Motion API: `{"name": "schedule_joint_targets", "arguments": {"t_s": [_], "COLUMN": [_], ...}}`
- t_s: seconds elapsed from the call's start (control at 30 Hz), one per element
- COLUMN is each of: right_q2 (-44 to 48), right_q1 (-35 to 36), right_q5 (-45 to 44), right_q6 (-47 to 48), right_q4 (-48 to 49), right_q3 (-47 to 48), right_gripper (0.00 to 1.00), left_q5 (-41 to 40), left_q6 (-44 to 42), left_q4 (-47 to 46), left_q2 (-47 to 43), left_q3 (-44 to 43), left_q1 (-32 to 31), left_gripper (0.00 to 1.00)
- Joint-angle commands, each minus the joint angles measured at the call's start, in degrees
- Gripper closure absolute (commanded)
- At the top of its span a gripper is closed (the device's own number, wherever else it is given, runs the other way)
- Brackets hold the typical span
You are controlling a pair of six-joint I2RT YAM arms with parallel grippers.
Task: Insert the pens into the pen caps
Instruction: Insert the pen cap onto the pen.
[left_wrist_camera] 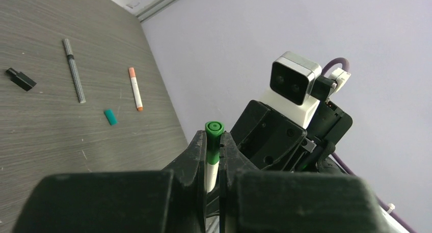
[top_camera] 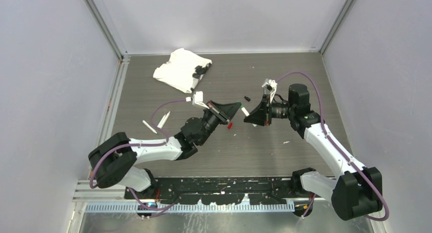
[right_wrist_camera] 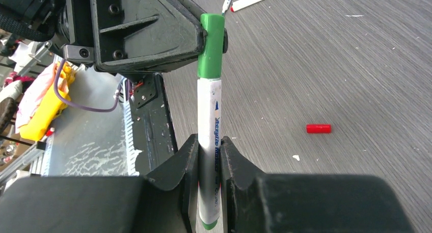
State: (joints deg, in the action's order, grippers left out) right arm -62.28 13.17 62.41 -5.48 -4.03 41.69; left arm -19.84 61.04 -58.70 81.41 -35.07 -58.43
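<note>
Green cap (right_wrist_camera: 211, 44), pinched by left gripper (left_wrist_camera: 213, 144), looks seated on white pen (right_wrist_camera: 209, 108) clamped in right gripper (right_wrist_camera: 209, 146); next, one grip should release

A white plastic pen (right_wrist_camera: 209, 141) with blue lettering is held in mid-air, one end inside a green cylindrical cap (right_wrist_camera: 211, 44). A small red cap (right_wrist_camera: 318, 128) and a teal cap (left_wrist_camera: 110, 117) lie loose on their sides.
</note>
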Motion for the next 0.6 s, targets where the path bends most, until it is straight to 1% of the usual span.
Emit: {"name": "schedule_joint_targets", "arguments": {"t_s": [0.0,0.23,0.5,0.57], "right_q2": [0.7,0.6,0.7,0.9], "right_q1": [0.3,0.3,0.3,0.3], "right_q5": [-1.3,-5.6,-2.7,-1.8], "right_q6": [2.2,7.4,8.3,8.3], "right_q4": [1.3,-3.8,-2.8,-2.1], "right_q3": [2.7,3.9,3.2,2.9], "right_gripper": [0.99,0.99,0.99,0.99], "left_q5": [0.4,1.0,3.4,3.1], "left_q6": [-2.3,-2.6,-1.8,-1.8], "left_q4": [2.3,5.7,5.6,5.9], "left_q2": [-1.1,-2.0,-2.3,-3.1], "left_q3": [-1.9,-2.5,-2.4,-2.2], "left_q1": [-2.0,-3.6,-4.0,-4.0], "left_gripper": [0.99,0.99,0.99,0.97]}}
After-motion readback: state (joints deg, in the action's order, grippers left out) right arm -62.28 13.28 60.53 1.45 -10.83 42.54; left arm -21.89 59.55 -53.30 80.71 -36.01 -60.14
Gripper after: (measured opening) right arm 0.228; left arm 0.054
